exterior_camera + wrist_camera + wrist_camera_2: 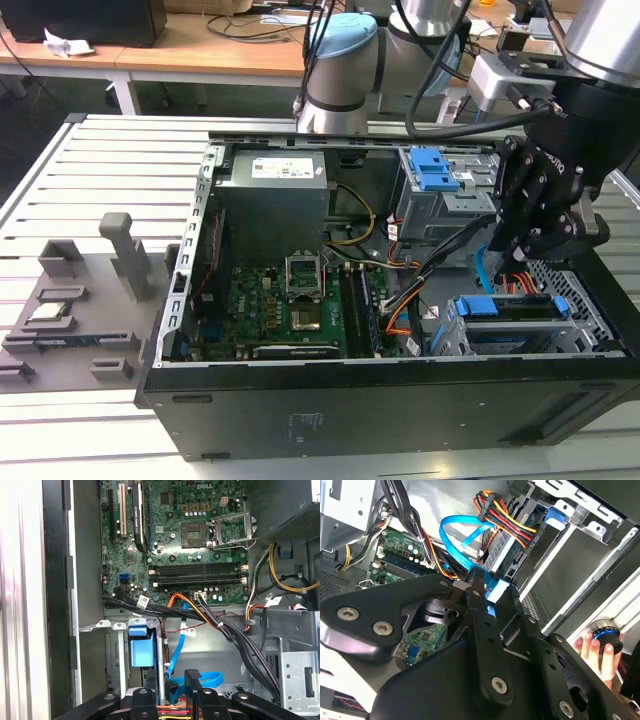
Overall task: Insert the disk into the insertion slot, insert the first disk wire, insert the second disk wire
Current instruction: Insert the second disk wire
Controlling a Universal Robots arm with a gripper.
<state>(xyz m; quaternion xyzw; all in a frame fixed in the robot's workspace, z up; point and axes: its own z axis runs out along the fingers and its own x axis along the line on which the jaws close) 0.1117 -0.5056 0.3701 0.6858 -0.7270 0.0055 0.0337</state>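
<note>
The open computer case point(400, 390) lies on the table. The disk point(510, 308) with its blue frame sits inside the insertion slot point(590, 300), at the exterior view's right near corner. The gripper point(487, 597) hangs just above — its jaws are open near the flat blue wire point(465, 545), with cage walls close around.

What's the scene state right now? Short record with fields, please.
case: computer case lying open on its side
disk: disk sits in the insertion slot, blue carrier showing
gripper: gripper above the slot, open near the blue flat cable
other wiring: red, yellow and black wire bundle runs beside that cable
</note>
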